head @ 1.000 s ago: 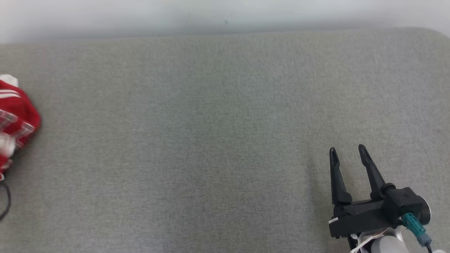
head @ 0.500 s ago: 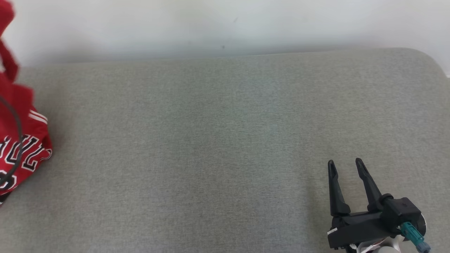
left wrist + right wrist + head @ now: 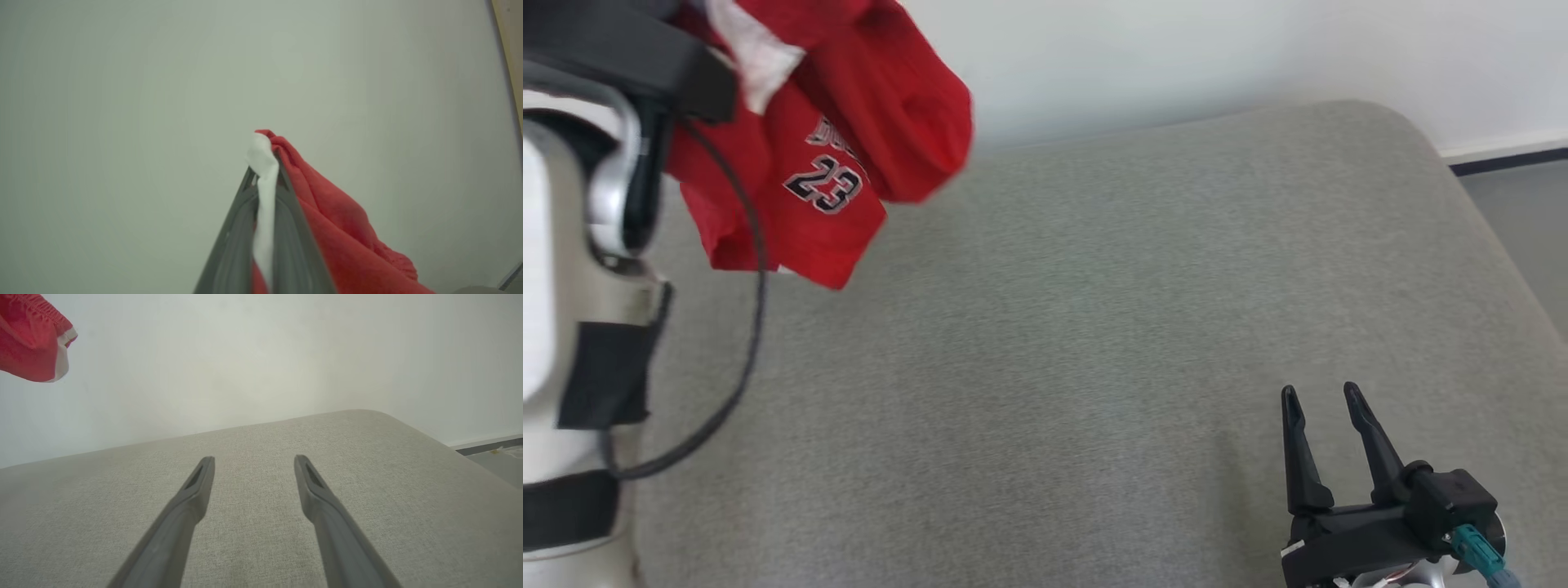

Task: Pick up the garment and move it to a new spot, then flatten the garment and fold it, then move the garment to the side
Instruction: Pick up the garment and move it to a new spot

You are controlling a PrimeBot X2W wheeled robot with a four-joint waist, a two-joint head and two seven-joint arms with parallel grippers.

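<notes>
So the left pincer (image 3: 263, 163) is pressed together on the garment (image 3: 849, 122), a red jersey with a "23" printed on it and some white trim. In the left wrist view a strip of the white fabric is sandwiched right between the two fingers and pokes out past the tips, while the red part drapes off to the right of them, with plain wall behind.

From the head view, the jersey hangs bunched up at the top left, up in the air over the far left part of the grey fabric-covered surface (image 3: 1094, 327). In the right wrist view its hem sits in the top left corner against the white wall (image 3: 1217, 57), well above the surface, so it isn't touching it there. The pale left forearm (image 3: 556, 286) stands up along the left edge, and a black cable (image 3: 756, 310) loops down beside it in front of the jersey.

The right pincer (image 3: 1320, 390) is down at the lower right, fingers spread with nothing between them, some way above the surface and well apart from the jersey. A bit of grey floor (image 3: 1527, 229) peeks in past the surface's rounded right corner.
</notes>
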